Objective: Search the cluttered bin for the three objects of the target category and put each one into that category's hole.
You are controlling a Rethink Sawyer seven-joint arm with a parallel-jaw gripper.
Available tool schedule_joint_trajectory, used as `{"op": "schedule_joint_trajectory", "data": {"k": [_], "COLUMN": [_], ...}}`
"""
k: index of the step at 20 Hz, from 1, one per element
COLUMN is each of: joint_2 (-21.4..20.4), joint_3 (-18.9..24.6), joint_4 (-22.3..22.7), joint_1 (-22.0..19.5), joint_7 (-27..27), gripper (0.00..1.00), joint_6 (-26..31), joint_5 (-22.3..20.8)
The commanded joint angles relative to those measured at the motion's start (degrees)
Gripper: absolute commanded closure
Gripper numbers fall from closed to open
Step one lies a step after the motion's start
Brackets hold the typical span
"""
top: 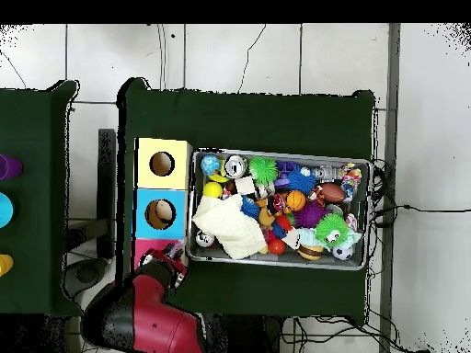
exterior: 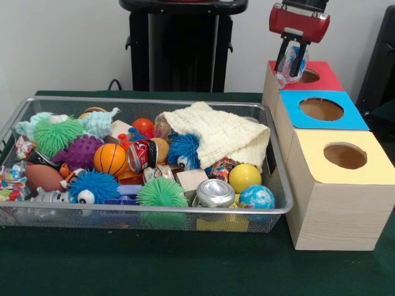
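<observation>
My gripper (exterior: 290, 69) hangs at the top right of the front view, shut on a crushed clear plastic bottle that shows blue and white. It holds the bottle just above the round hole (exterior: 308, 75) of the red-topped wooden box (exterior: 326, 79). In the overhead view the gripper (top: 173, 254) sits over that red box (top: 145, 248), and the arm hides most of the box. The silver wire mesh bin (exterior: 154, 100) stands to the left of the boxes, full of toys, and it also shows in the overhead view (top: 276, 153). Two wrinkly packets (exterior: 11, 184) lie at the bin's left end.
A blue-topped box (exterior: 345, 120) and a yellow-topped box (exterior: 364, 166), each with a round hole, stand in a row in front of the red one. The bin holds a cream cloth (exterior: 216, 132), spiky balls, a red can (exterior: 141, 154) and a basketball (exterior: 110, 158). The black pedestal (exterior: 182, 43) stands behind.
</observation>
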Motion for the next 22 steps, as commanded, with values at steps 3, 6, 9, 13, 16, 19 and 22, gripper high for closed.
{"op": "schedule_joint_trajectory", "data": {"k": [3, 6, 9, 13, 16, 19, 22], "joint_2": [4.2, 5.4, 6.8, 8.1, 9.4, 10.3, 11.0], "joint_3": [3.5, 2.0, 1.2, 1.8, 1.0, 1.2, 1.7], "joint_4": [-2.5, -4.2, -6.0, -7.1, -8.2, -8.8, -9.5], "joint_1": [1.8, 4.2, 5.9, 5.9, 6.9, 7.0, 6.4], "joint_7": [16.1, 16.5, 16.4, 15.8, 15.4, 15.1, 14.6], "gripper": [1.00, 1.00, 1.00, 1.00, 1.00, 1.00, 1.00], "joint_6": [1.0, 2.6, 4.1, 3.9, 4.4, 4.2, 3.9], "joint_5": [6.2, 8.8, 11.2, 12.9, 14.3, 15.2, 15.6]}}
